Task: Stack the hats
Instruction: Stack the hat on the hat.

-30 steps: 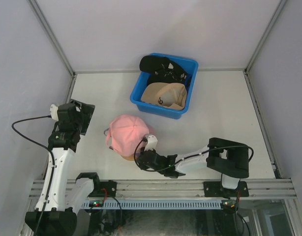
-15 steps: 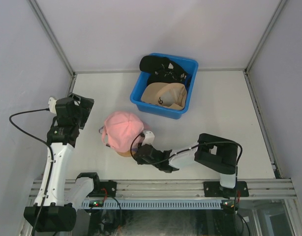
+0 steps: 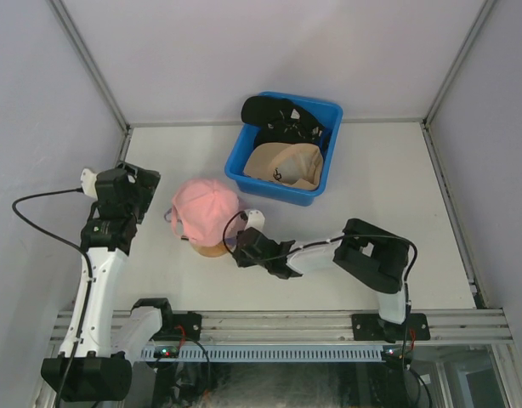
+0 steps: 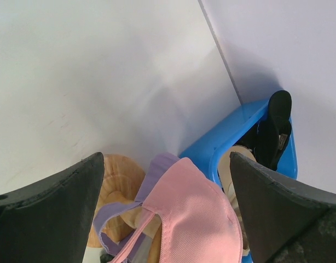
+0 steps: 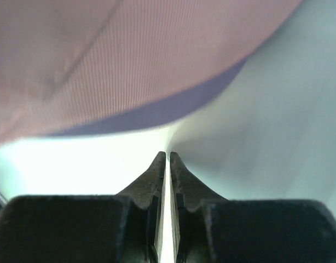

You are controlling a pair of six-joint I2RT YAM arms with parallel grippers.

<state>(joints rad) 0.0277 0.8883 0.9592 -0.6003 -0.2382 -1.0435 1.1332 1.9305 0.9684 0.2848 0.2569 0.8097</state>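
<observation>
The soft pink fabric baseball cap [image 3: 206, 212] sits on top of a lavender fabric cap [image 4: 160, 167], and both rest on the round wooden head-form stand [image 4: 116, 175] at the left-centre of the white table [image 3: 371, 187]. Only an edge of lavender and a strap show under the pink crown.

Beyond the stand, just to its right, is the blue plastic bin [image 3: 269, 189]. It holds a black cap [image 3: 269, 112] at its far end and a tan cap [image 3: 282, 166] at its near end, the tan one lying open side up.

The left gripper [image 3: 142, 189] hangs above the table just left of the stacked caps. Its jaws are spread wide with nothing between them, and its wrist view looks over the pink cap toward the bin.

The right gripper [image 5: 168, 155] reaches in low from the right, its tip close to the near right side of the stand. Its jaws are pressed almost together, with only a thin slit of light between them, and they pinch nothing. In its wrist view the pink fabric and a lavender edge lie just ahead of the fingertips, clear of them.
</observation>
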